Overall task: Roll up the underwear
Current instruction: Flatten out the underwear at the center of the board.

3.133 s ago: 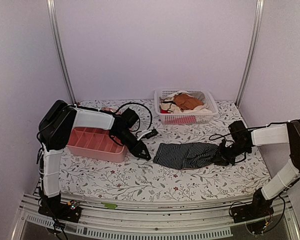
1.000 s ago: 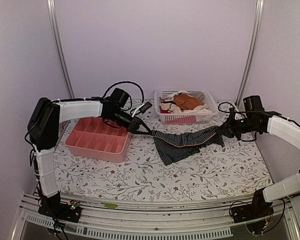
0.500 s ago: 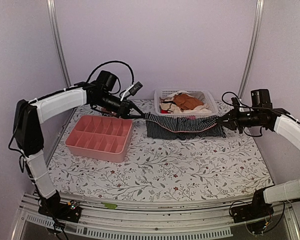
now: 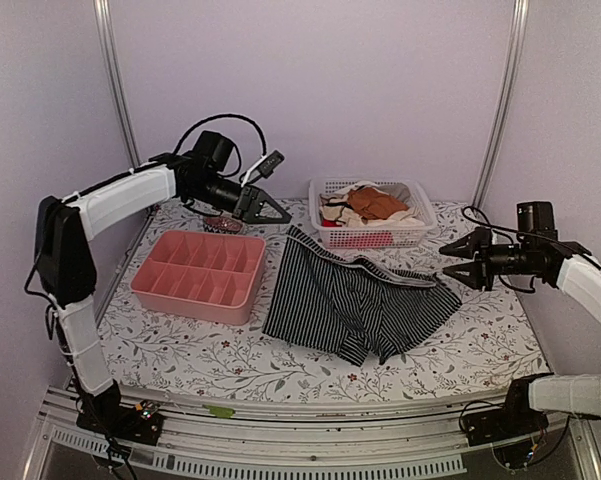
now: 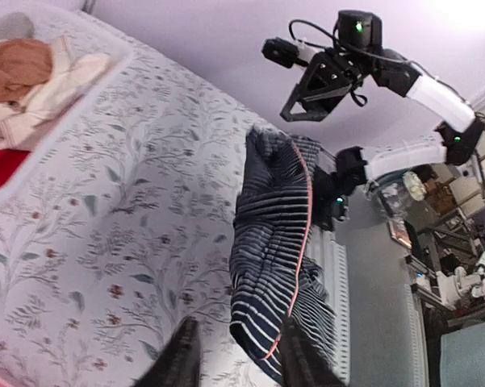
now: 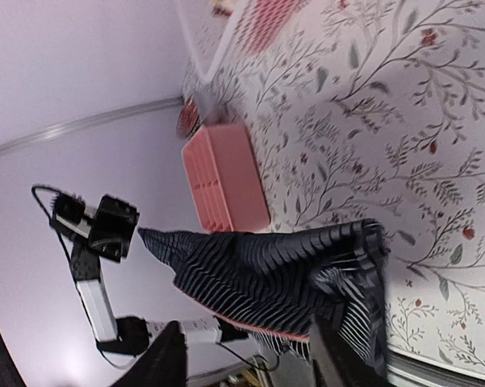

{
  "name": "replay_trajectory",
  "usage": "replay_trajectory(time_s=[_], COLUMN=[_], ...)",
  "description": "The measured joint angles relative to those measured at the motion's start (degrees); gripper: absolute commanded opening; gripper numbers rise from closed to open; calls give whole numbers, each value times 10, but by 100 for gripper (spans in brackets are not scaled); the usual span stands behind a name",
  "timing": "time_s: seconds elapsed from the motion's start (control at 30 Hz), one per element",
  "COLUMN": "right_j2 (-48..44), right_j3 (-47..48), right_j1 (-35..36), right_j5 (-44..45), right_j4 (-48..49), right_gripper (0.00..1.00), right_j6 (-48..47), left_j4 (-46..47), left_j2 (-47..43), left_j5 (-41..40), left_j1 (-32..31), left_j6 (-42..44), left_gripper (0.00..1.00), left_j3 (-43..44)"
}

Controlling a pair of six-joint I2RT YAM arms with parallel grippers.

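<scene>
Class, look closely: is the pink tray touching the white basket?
Apart. The top external view shows patterned tablecloth between the pink tray and the white basket.

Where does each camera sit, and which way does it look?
Top: above and behind the arms, looking down at the table; both arms show.
Left wrist: on the left arm, facing the right arm; its open left pincer shows.
Right wrist: on the right arm, facing the left arm and tray; right pincer shows.
All share the underwear.
</scene>
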Motion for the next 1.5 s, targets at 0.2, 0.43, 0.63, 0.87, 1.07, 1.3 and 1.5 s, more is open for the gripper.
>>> replay_trajectory(time_s=[0.2,0.43,0.63,0.87,1.07,1.3,1.5], right_j2=[146,160,223,370,438,452,479], right_j3=[21,62,68,127,160,197,225], right_j1=[-76,-68,15,125,148,148,148], right_j5=[55,82,103,134,168,225,254], right_j4=[47,32,1,-46,-75,-113,-126], right_gripper=[97,78,65,59,54,55,53], right_j6=[53,-77,-200,-294,-323,-342,-363], left_j4=[40,61,65,49,47,62,72], left_j2=[152,65,1,30,100,125,129], left_j5=[-96,-196,-232,-325,-385,-438,-481], left_j1=[43,56,-2,-159,-202,-204,-193], left_j6=[-47,-10,84,198,239,264,284], left_gripper=[57,55,52,46,45,44,39], left_j3=[156,15,-91,-144,-155,-164,-159])
